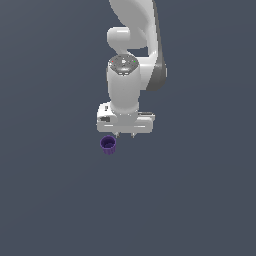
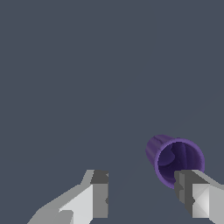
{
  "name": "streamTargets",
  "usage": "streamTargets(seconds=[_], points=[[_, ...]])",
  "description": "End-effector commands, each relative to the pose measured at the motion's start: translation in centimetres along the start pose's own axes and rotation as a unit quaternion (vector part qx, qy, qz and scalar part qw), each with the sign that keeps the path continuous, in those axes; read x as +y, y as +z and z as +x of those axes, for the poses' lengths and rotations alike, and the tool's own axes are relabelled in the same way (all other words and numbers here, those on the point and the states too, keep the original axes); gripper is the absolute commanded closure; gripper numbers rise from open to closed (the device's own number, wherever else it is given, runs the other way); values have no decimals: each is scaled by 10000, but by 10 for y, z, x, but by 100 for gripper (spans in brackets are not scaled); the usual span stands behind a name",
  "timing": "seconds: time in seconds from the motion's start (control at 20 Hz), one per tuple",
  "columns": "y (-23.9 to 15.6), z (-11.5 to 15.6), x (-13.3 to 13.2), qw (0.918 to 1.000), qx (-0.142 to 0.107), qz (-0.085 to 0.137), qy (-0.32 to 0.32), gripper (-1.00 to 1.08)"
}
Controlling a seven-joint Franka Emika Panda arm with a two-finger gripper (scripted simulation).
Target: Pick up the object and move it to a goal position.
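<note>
The gripper (image 2: 142, 192) hangs with its two fingers (image 2: 98, 194) spread wide apart, holding nothing, and in the wrist view the small dark purple cup (image 2: 175, 162) sits just beside one fingertip, outside the gap between them, its hollow mouth turned toward the camera. In the exterior view the cup (image 1: 108, 144) lies just below the white gripper (image 1: 125, 134), toward the exterior view's left of its middle, under the arm (image 1: 127, 75). Beyond them spreads a plain, even slate-grey surface (image 1: 200, 200), filling both views with no visible edge or wall.
</note>
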State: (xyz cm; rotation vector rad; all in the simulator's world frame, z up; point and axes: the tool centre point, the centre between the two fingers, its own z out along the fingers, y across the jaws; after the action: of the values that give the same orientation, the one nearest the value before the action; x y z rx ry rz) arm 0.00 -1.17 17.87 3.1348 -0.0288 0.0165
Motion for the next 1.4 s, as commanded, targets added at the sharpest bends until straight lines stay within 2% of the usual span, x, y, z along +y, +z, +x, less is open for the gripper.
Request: streamTargets(seconds=[0.0,0.4,0.8,1.05,1.35], points=[[0,0,0,10000,-2,0,-3,-20],[7,-2,6,9997,87,-10,-219,-20],[26,-10,21,9960,330,-51,-823,-20],[41,-20,34,9885,559,-108,-1398,-20],[58,-34,46,9733,848,-202,-2126,-20]])
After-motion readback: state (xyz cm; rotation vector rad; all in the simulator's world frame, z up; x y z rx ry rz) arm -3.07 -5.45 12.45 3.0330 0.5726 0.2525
